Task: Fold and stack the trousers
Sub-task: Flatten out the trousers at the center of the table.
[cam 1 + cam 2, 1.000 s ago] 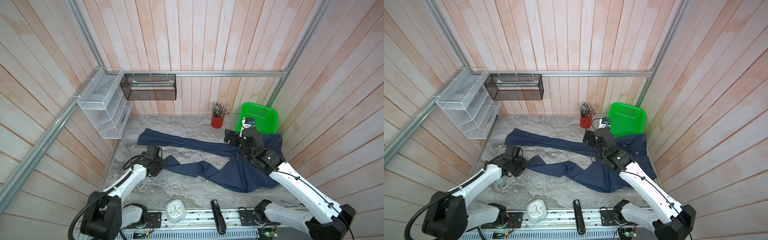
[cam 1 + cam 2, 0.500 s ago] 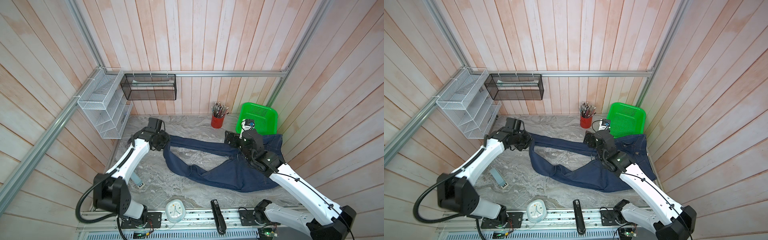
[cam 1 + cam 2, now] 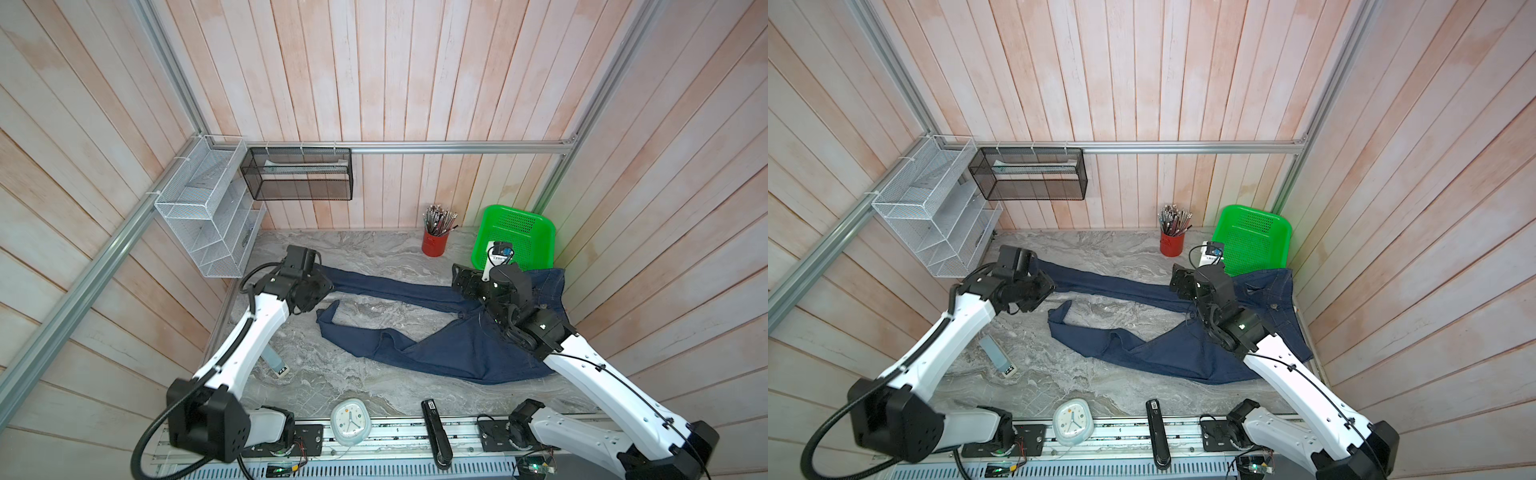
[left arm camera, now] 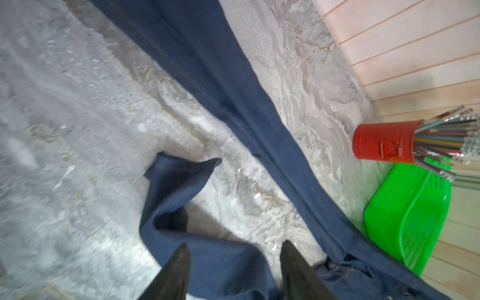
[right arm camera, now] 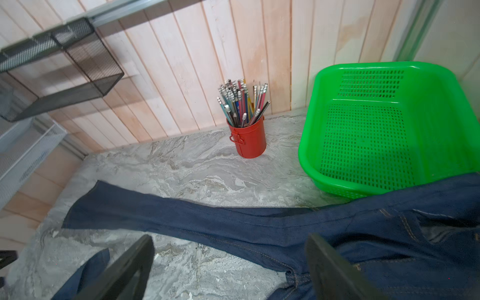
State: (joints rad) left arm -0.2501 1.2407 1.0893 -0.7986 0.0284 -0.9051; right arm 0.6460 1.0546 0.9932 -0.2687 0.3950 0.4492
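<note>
- Trousers [image 3: 436,357] lie unfolded on the table [image 3: 332,386], with the waist end at the right wall and the legs splayed toward the left.
- The waist sits just in front of the green basket [image 3: 536,224]. In the right wrist view the denim overlaps the basket's near rim.
- The far leg runs straight along the table toward the left rear. In both top views the left arm's wrist covers its hem.
- The near leg lies bent, with a fold partway along. Its hem is curled with one corner lifted, roughly mid-table and apart from the far leg.
- Left gripper [image 4: 235,244]: fingers partly apart, nothing between them. We see only near-leg denim below and it doesn't touch the cloth.
- The left wrist view is blurred, so we get no finer detail there.
- Right gripper [image 5: 228,236]: fingers spread wide, holding nothing, over the spot where the two legs meet. The crotch seam shows between the fingers, and the tips don't touch the cloth.
- Red cup [image 3: 434,245] of pencils stands at the back wall, just left of the basket and clear of the trousers.
- Clock [image 3: 351,422] and black stapler [image 3: 434,428] lie at the front edge, well apart from the denim.
- A small flat device [image 3: 277,365] lies on the table beside the left arm; we can't read it.
- White rack [image 3: 199,216] hangs on the left wall and a black mesh bin [image 3: 297,178] on the back wall, both above the table.
</note>
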